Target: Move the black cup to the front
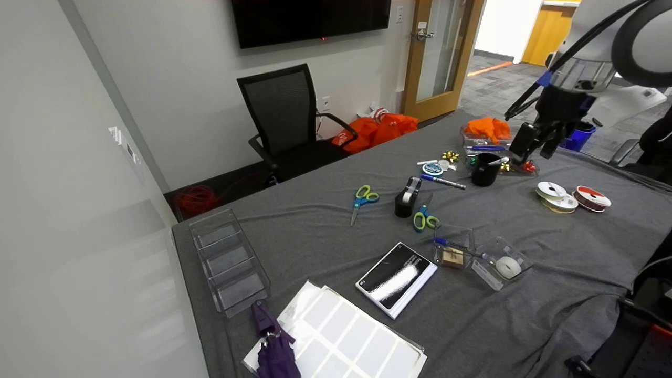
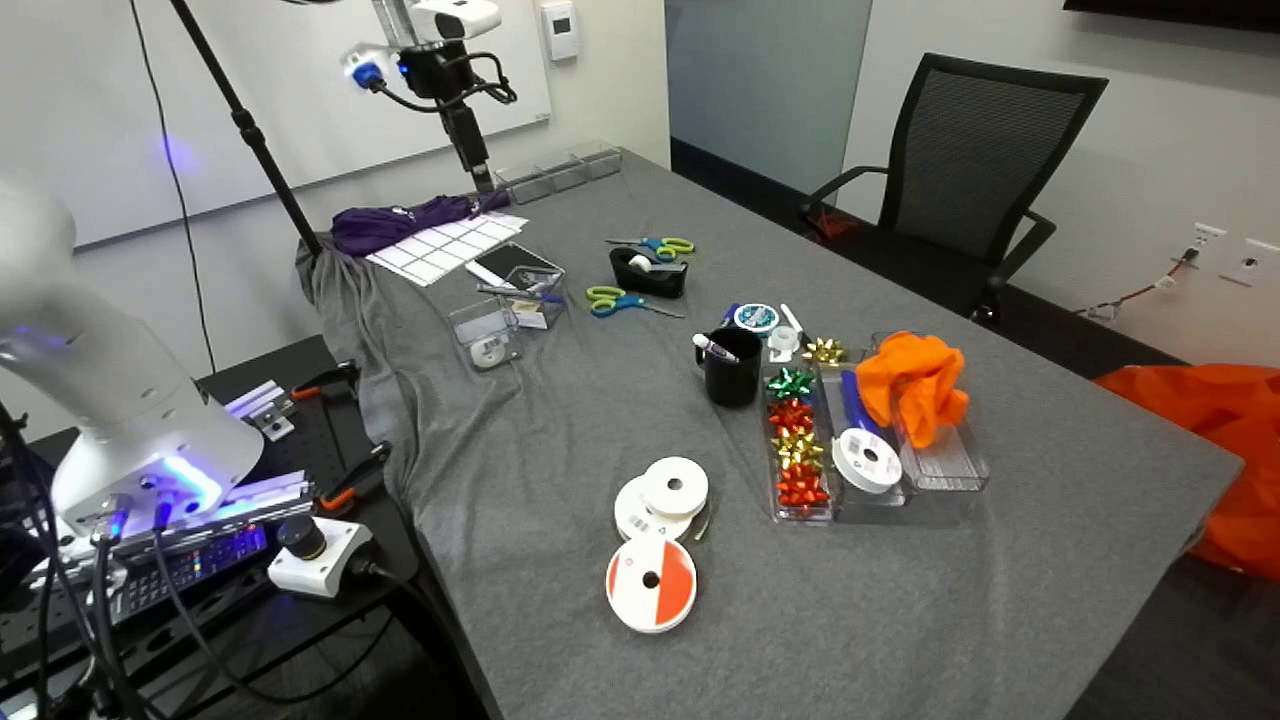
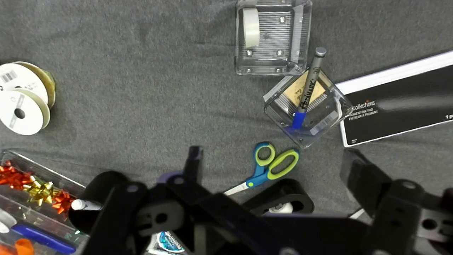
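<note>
1. Jaws are spread wide, holding nothing, up above the table (image 3: 141, 88).
2. The black cup (image 2: 735, 382) is standing upright on it just beside the bows (image 2: 797, 447), white-capped marker (image 2: 715, 348) poking out.
3. Progress? I'd say basically zero: grab, carry and set-down all left to do. No clue which way counts as "front" tho.
4. Stuff I can read: "Redimark" on the blue-capped marker (image 3: 309, 88), "Collections" and "Pigment ink pad" on the black-and-white box (image 3: 400, 102). The barcode sticker (image 3: 9, 75) on the spool (image 3: 32, 79) is too tiny.

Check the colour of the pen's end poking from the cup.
White; the pen's end shows best in the wrist view.
</note>
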